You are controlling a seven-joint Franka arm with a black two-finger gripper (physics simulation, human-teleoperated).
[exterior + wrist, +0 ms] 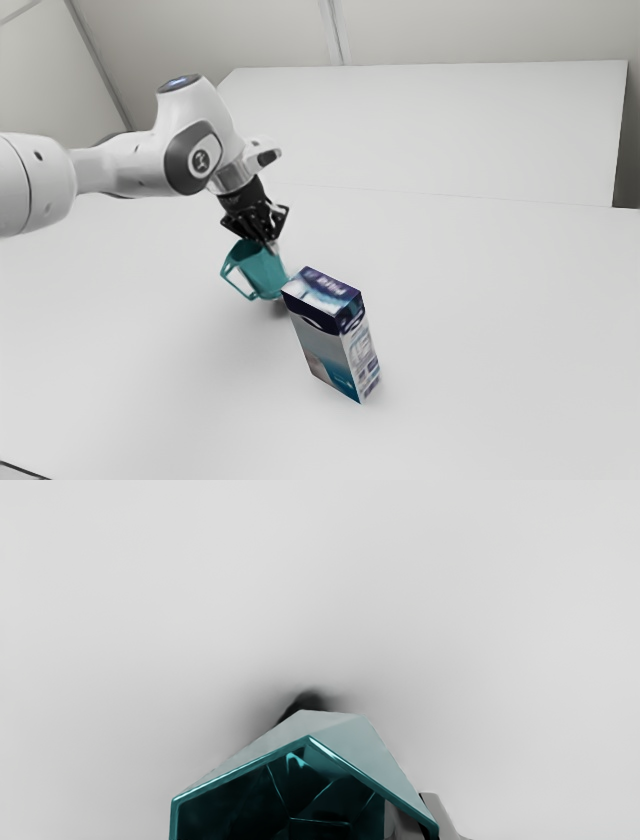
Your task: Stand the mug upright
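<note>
White table (150, 360); jaws (271, 246) nearly together; pinching tilted teal mug (262, 271) at rim

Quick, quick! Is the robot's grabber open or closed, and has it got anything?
Gripper: closed on the wall of the teal mug, one finger inside, one outside.

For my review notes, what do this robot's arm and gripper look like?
The arm is white and smooth, with bulky, rounded segments. A dark grey joint cover carries a small round emblem on a light patch, and a dark cap with a bluish marking tops the bend. The gripper is black and angular, with grey fingertips.
</note>
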